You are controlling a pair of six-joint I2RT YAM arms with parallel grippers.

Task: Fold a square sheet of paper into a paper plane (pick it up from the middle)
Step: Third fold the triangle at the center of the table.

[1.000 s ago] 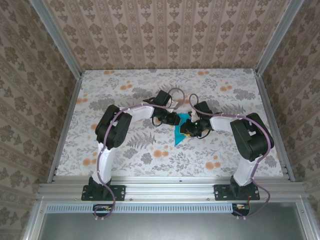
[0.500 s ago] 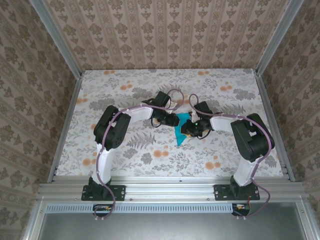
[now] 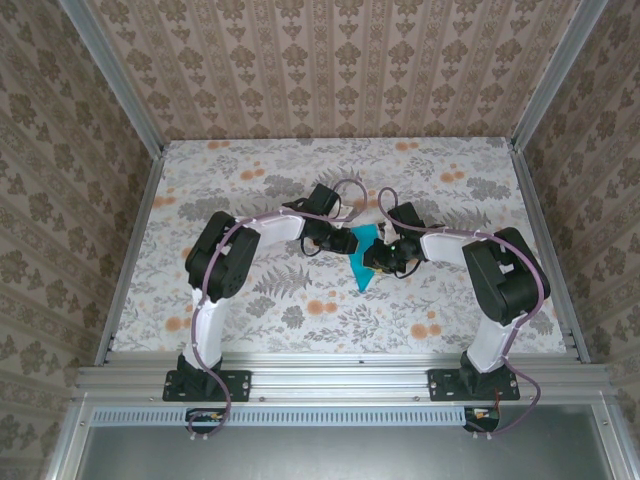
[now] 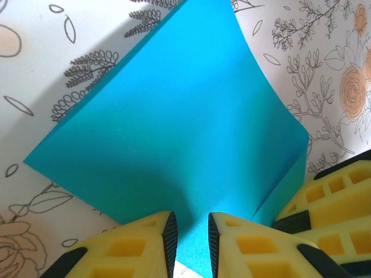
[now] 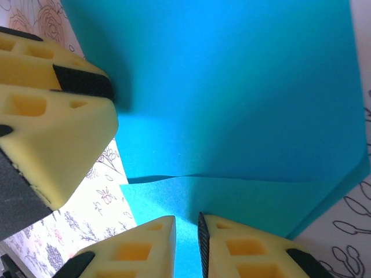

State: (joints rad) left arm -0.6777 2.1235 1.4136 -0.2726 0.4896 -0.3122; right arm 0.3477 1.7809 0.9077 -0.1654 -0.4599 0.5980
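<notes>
Left gripper (image 4: 191, 243) has its two yellow fingers part open over an edge of the paper (image 4: 174, 127), with a gap between the black pads. The right gripper (image 5: 186, 246) is over the same paper the same way, fingers part open above a lower layer.

By count there are one teal paper, two arms, two grippers and four fingers. The paper is at the middle of the table (image 3: 250, 180), lying under the two grippers and bowed, and it throws a shadow on the cloth below. In the right wrist view it shows two layers, with one edge line running across between them.

From above, the gripper heads cover most of the paper, and a teal wedge pointing toward the near side shows between them. Its full outline cannot be made out. The right wrist view cuts it off at the top. Each wrist view catches the other gripper's fingers (image 4: 330, 197) just beside the paper.

Around it, the table is flower-printed, patterned walls (image 3: 330, 70) stand left, right and far, and a metal rail (image 3: 340, 378) runs along the near edge. Lilac cables (image 3: 350, 185) loop over the wrists.
</notes>
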